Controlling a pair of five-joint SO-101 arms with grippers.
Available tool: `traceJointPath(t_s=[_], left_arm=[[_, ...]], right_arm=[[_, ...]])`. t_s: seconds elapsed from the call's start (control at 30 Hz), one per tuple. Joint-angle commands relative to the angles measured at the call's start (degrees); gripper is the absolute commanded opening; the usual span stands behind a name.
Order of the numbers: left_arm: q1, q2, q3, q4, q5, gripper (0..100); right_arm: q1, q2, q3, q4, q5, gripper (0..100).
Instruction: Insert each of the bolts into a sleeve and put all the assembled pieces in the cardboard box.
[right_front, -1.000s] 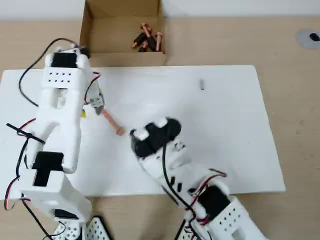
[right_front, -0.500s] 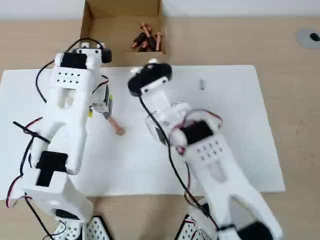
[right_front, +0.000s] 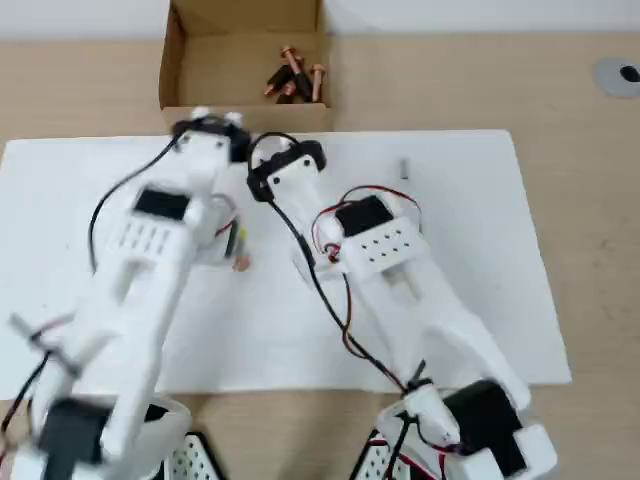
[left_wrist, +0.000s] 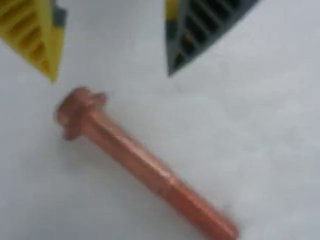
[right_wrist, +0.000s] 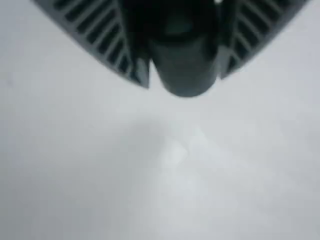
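Observation:
A copper bolt (left_wrist: 140, 165) lies flat on the white mat; in the high view just its head end (right_front: 240, 263) pokes out from under the left arm. My left gripper (left_wrist: 112, 75) hangs open right above the bolt's head, with the yellow finger (left_wrist: 40, 45) and the dark finger (left_wrist: 200, 35) to either side. My right gripper (right_wrist: 182, 80) is shut on a dark sleeve (right_wrist: 185, 65) and holds it just over the bare mat. The cardboard box (right_front: 180, 70) at the table's far edge holds several assembled pieces (right_front: 293, 78).
A small grey sleeve (right_front: 404, 168) lies on the white mat (right_front: 500, 300) towards the far right. The two arms stand close together near the mat's far edge, just in front of the box. A round grey fitting (right_front: 615, 75) sits in the wooden tabletop at the far right.
The right arm has swung from the mat's near middle up towards the box. The left arm has leaned over the bolt, hiding most of it. The bolt has not moved.

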Motion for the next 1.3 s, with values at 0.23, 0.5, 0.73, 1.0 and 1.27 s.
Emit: traceJointPath(t_s=[0.23, 0.5, 0.73, 1.0, 1.27], left_arm=[[-0.35, -30.29, 19.87, -4.57, 0.79, 16], [-3.96, -41.10, 23.91, 1.58, 0.26, 16], [-3.96, -46.90, 28.57, 1.76, 0.53, 16], [-3.96, -50.77, 28.31, 5.71, 0.35, 16], [-3.87, -52.00, 28.75, 5.45, -0.53, 16]], right_arm=[[1.10, 5.76, -4.97, 0.18, 3.52, 17.3], [0.84, 9.27, -5.32, 0.18, 3.60, 23.3], [1.01, 6.11, -5.93, 6.59, 3.60, 29.9], [2.07, -3.21, -9.27, 16.53, 3.60, 29.9], [2.07, -2.95, -5.49, 17.93, 3.43, 29.9]])
